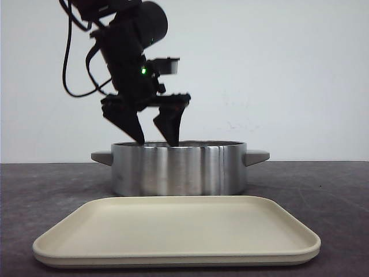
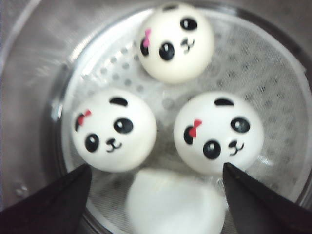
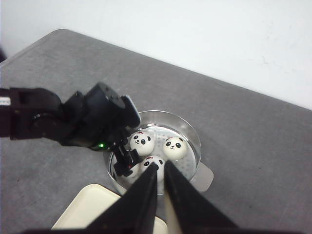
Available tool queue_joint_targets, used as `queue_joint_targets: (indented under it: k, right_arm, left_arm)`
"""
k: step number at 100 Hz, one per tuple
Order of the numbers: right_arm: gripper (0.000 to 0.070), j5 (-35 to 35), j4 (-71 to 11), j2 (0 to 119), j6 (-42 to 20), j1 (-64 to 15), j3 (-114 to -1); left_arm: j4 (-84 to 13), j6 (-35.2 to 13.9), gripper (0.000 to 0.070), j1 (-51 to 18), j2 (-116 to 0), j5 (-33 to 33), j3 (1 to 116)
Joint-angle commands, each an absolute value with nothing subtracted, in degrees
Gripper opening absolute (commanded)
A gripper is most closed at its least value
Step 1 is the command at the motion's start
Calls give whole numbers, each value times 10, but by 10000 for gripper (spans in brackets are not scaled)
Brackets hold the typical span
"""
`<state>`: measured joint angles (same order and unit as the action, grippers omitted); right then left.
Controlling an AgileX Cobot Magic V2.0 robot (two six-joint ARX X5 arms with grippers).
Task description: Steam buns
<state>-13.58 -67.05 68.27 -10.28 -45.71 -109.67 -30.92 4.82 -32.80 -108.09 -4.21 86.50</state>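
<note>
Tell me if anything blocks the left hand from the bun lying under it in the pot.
Nothing visible does. The open left hand hangs right over the white face-down bun in the round steel pot; three panda-faced buns sit beside it, not between.

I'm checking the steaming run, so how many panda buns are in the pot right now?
4, all on the perforated steamer tray inside the steel pot: three face up, and a fourth, face hidden, between the open left gripper's fingers.

No legible text or labels.
</note>
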Motion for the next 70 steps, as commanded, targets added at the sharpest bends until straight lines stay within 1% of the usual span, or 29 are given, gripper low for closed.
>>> queue_joint_targets:
  k: [1, 9, 13, 16, 19, 25, 35, 43, 47, 54, 70]
  right_arm:
    - [17, -141, -665, 688, -100, -463, -1107]
    - [17, -167, -663, 689, -95, -462, -1104]
    - [17, -180, -661, 689, -92, -462, -1100]
    - [17, -188, -659, 689, -87, -462, -1093]
    - [17, -194, -657, 689, -83, -461, -1087]
    - [17, -196, -657, 689, -81, -456, -1069]
    - [17, -196, -653, 688, -81, -445, -1031]
    - [17, -195, -631, 684, -81, -443, -992]
    - [17, -194, -606, 680, -81, -443, -964]
    - [17, -185, -553, 669, -81, -443, -911]
    - [17, -124, -392, 634, -81, -443, -762]
  left_arm:
    - [-334, 32, 514, -331, -1083, -43, 898]
    - [-356, 1, 493, -331, -1069, -43, 917]
    - [-359, -18, 444, -331, -1055, -43, 919]
    - [-360, -37, 384, -331, -1039, -43, 919]
    - [-360, -53, 342, -331, -1023, -43, 919]
    - [-357, -78, 277, -331, -987, -43, 919]
    - [-356, -82, 143, -334, -918, -43, 919]
    - [-364, -82, 56, -340, -863, -44, 918]
    - [-369, -82, 26, -342, -835, -45, 917]
    - [-384, -82, 14, -346, -788, -45, 915]
    - [-442, -82, 13, -354, -692, -48, 900]
